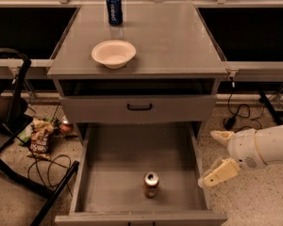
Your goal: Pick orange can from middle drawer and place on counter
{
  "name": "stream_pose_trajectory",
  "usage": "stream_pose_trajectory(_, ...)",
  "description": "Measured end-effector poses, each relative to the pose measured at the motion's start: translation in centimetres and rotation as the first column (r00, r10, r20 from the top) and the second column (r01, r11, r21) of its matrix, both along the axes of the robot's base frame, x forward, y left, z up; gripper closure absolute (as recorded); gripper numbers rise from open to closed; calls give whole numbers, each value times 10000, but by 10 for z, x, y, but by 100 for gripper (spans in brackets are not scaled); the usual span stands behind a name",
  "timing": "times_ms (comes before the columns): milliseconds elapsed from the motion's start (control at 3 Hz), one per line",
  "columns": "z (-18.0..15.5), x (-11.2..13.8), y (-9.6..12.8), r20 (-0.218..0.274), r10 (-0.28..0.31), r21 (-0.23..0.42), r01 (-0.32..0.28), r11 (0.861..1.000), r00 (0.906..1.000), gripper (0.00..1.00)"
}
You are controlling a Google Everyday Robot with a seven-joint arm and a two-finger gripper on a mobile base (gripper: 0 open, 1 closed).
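The orange can (pixel 151 184) stands upright on the floor of the open middle drawer (pixel 113 164), near its front edge and a little right of centre. My gripper (pixel 216 155) is at the right of the drawer, just outside its right wall, at about the can's level. Its two cream fingers (pixel 219 173) are spread apart and hold nothing. The counter (pixel 174 36) is the grey cabinet top above.
A dark blue can (pixel 114 8) stands at the back of the counter and a white bowl (pixel 113 53) near its front left. The drawer above is shut. A black chair, cables and snack bags (pixel 37 135) lie on the floor at left.
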State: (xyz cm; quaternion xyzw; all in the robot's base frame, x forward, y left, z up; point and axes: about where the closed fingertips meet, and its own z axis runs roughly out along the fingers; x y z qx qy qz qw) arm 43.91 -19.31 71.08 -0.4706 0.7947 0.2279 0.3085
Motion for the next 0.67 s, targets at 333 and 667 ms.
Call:
stream_pose_trajectory(333, -27, 11, 6, 156, 189, 492, -197, 9986, 9997, 0)
stream_pose_trajectory(667, -85, 34, 26, 759, 632, 1338, -730, 9883, 9951, 0)
